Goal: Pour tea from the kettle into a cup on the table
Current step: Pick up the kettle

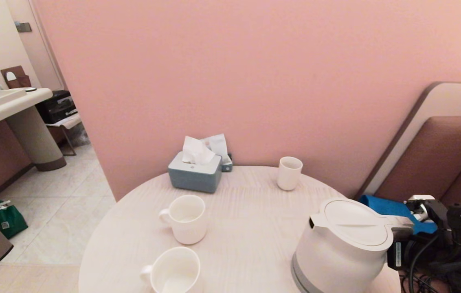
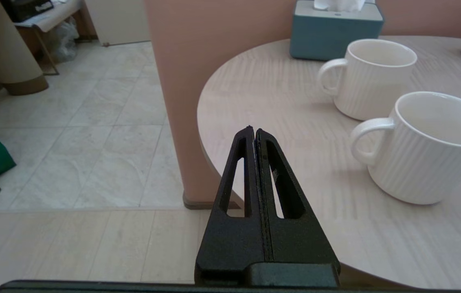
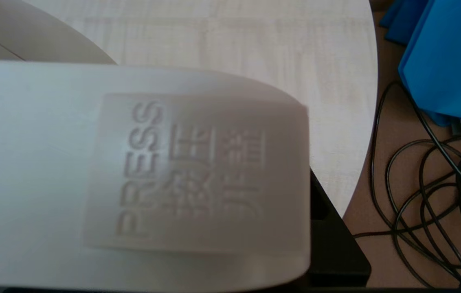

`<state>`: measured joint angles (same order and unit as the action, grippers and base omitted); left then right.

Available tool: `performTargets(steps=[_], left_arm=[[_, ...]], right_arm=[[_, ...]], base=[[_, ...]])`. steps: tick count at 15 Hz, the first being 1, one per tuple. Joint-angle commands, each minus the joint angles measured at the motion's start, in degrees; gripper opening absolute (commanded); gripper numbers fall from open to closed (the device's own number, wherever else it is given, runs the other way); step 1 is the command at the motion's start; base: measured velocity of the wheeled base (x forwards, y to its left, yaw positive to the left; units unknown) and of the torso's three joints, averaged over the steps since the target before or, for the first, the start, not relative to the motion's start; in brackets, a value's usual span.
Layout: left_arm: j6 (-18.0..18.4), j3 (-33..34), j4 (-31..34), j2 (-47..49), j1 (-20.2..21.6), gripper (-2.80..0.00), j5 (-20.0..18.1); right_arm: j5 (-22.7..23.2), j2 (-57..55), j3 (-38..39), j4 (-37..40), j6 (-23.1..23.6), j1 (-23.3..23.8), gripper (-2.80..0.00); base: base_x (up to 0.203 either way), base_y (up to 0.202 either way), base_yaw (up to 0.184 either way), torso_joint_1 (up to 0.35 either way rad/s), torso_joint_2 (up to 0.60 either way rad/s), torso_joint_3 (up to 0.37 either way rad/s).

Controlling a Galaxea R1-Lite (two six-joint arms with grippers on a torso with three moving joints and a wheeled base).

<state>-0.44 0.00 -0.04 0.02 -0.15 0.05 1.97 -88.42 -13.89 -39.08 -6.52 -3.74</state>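
The white kettle with its grey bottom band stands at the front right of the round pale table, spout toward the mugs. My right gripper is at its loop handle, shut round it. In the right wrist view the handle's PRESS button fills the frame, with one black finger beside it. Two ribbed white mugs stand at the front left: the farther mug and the nearer mug. My left gripper hangs shut and empty off the table's left edge, beside the nearer mug.
A handleless white cup and a blue-grey tissue box stand at the back of the table by the pink wall. A blue object and loose black cables lie off the table's right edge.
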Motion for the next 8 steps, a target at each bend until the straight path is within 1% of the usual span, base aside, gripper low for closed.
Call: performTargets(steps=[1, 6, 8], left_arm=[[0.0, 0.0, -0.1, 0.0, 0.1, -2.8, 0.0], [0.0, 0.0, -0.1, 0.0, 0.1, -2.8, 0.0], [0.0, 0.0, -0.1, 0.0, 0.1, -2.8, 0.0]], right_arm=[[0.3, 1.0, 0.1, -0.2, -0.1, -0.2, -2.8], [0.1, 4.2, -0.9, 0.4, -0.4, -1.5, -2.8], [-0.6, 6.2, -3.6, 2.0, -2.1, -1.5, -2.8]], base=[[0.0, 0.0, 0.0, 0.0, 0.0, 0.0], [0.0, 0.0, 0.0, 0.0, 0.0, 0.0], [0.0, 0.0, 0.0, 0.0, 0.0, 0.0]])
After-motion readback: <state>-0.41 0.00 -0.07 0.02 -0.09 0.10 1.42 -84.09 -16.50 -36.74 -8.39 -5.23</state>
